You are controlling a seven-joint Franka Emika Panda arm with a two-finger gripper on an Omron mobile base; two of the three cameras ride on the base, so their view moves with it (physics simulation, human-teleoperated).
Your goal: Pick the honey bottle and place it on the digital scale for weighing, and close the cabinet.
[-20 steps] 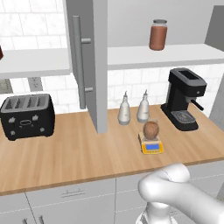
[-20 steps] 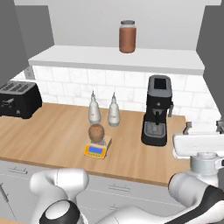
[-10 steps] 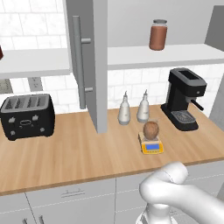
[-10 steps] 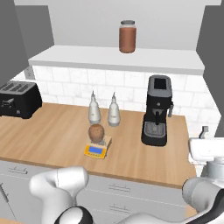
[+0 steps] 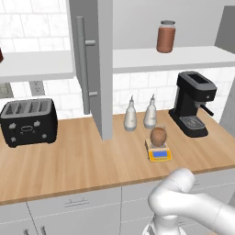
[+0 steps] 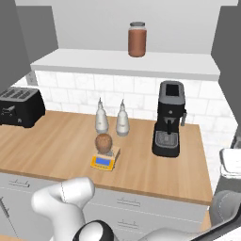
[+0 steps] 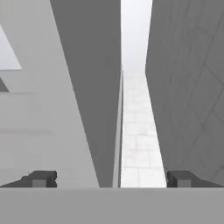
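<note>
Honey bottle on the scale, cabinet doors open.

The honey bottle (image 5: 158, 136) sits upright on the digital scale (image 5: 159, 153) on the wooden counter (image 5: 69, 160), in front of two whitish bottles (image 5: 140, 114). The cabinet (image 5: 94, 64) door stands swung out (its bar handle facing the toaster (image 5: 28, 121)). In the hand view the gripper (image 7: 111, 179) has its fingers spread wide, grasping nothing, facing grey panels.

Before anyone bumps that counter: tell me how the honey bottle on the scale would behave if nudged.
The honey bottle looks egg-shaped and about as wide as the digital scale plate, so it would probably roll off. It seems small and likely light. Its smooth surface may slip.
</note>
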